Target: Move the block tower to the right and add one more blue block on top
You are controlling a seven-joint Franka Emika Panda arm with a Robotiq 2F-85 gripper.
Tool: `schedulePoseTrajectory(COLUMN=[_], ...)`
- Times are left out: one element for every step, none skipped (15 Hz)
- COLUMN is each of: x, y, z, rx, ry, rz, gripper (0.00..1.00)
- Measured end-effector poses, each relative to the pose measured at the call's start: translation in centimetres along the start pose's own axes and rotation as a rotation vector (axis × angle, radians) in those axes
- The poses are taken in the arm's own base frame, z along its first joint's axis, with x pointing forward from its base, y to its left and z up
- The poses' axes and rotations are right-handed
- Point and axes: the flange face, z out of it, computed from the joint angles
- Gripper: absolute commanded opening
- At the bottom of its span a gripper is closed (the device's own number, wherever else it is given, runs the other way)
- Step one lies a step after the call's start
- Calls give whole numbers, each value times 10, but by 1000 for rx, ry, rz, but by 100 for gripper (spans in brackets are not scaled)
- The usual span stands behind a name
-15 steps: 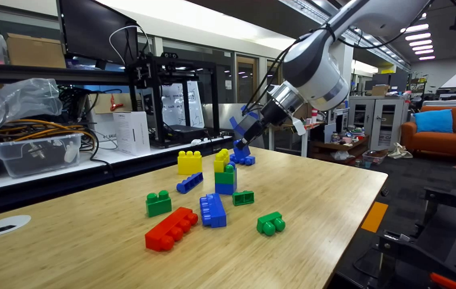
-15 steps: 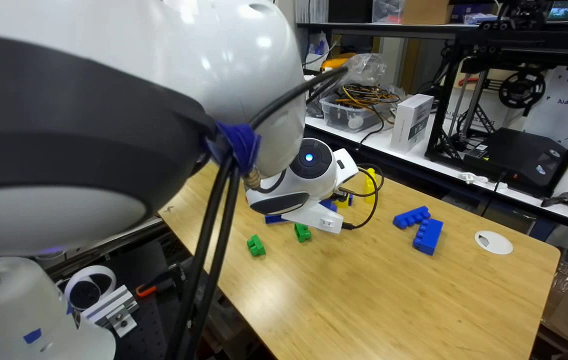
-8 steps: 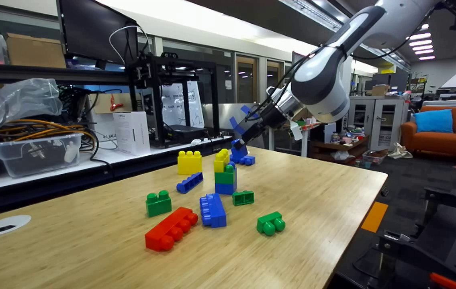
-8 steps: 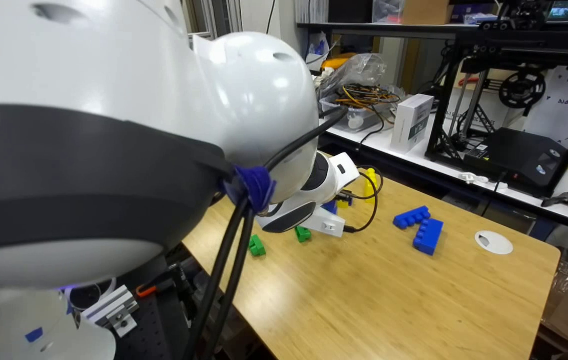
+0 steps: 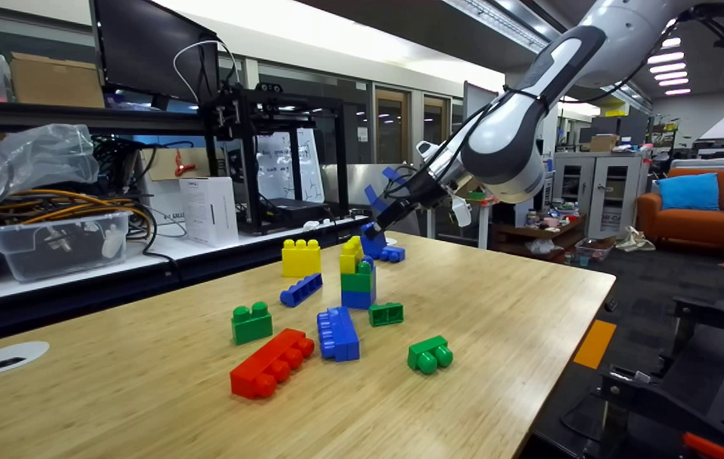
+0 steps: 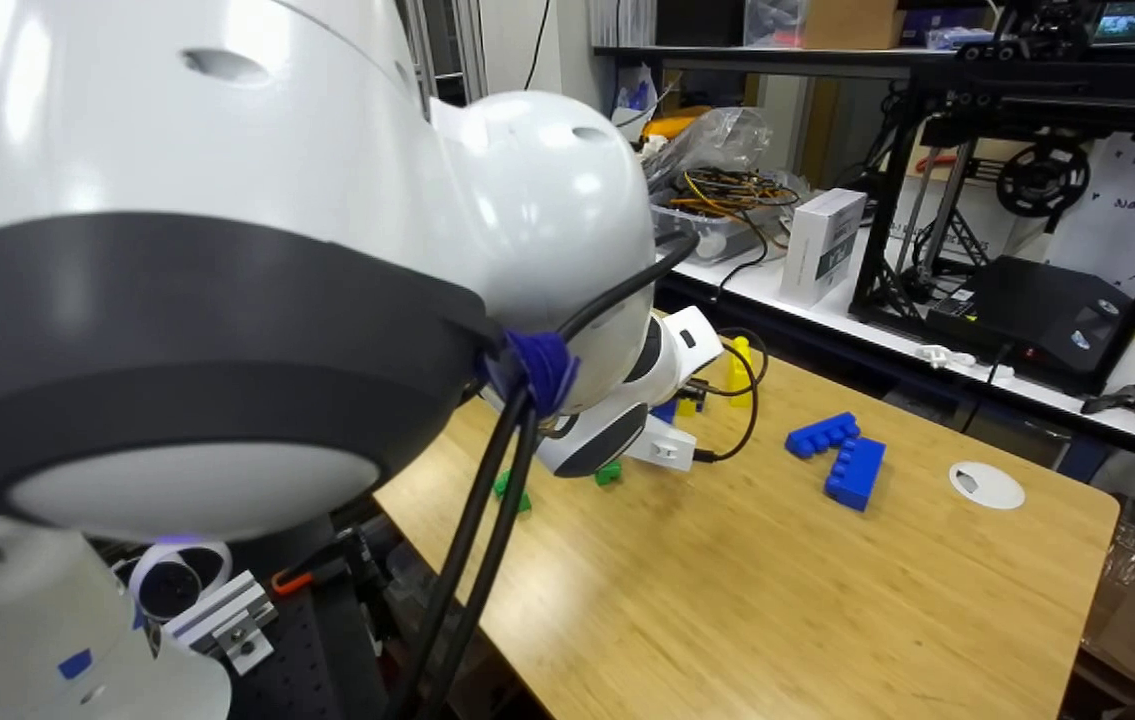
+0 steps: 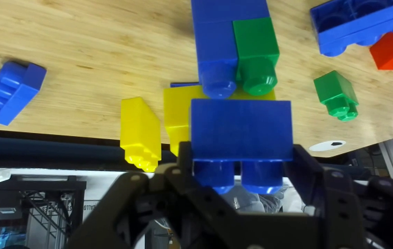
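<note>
My gripper (image 7: 241, 152) is shut on a small blue block (image 7: 239, 128), its fingers against the two sides and the studs facing back toward the palm. The block tower (image 5: 357, 282) stands upright on the table, showing yellow at the top with green and blue lower down. Close behind the held block in the wrist view sits the tower's yellow brick (image 7: 179, 107), partly covered by it. In an exterior view the held blue block (image 5: 372, 243) appears just right of the tower's yellow top; whether they touch I cannot tell. The arm mostly hides the tower in an exterior view.
A lone yellow brick (image 5: 301, 260) stands left of the tower. Nearer lie a wide blue brick (image 5: 338, 335), a red brick (image 5: 272, 364) and several green bricks, among them one green brick (image 5: 430, 354). Two more blue bricks (image 6: 822, 433) lie beyond. A shelf borders the table.
The gripper has carried the blue block a little left, closer to the tower's yellow top in an exterior view. The arm has swung and tilted along. The grip and the table bricks look unchanged.
</note>
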Motion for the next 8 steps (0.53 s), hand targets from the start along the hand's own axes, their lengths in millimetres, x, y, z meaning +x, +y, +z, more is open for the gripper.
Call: schedulePoseTrajectory(x=[1, 1, 0, 0, -1, -2, -2, -3], y=[2, 3, 4, 2, 0, -3, -7, -9], z=[2, 3, 5, 8, 11, 15, 18, 20], rx=[-1, 0, 2, 6, 14, 22, 29, 35], ry=[4, 8, 9, 10, 10, 8, 6, 5], rz=[0, -1, -2, -3, -5, -6, -7, -8], gripper=[44, 44, 44, 44, 44, 44, 44, 44])
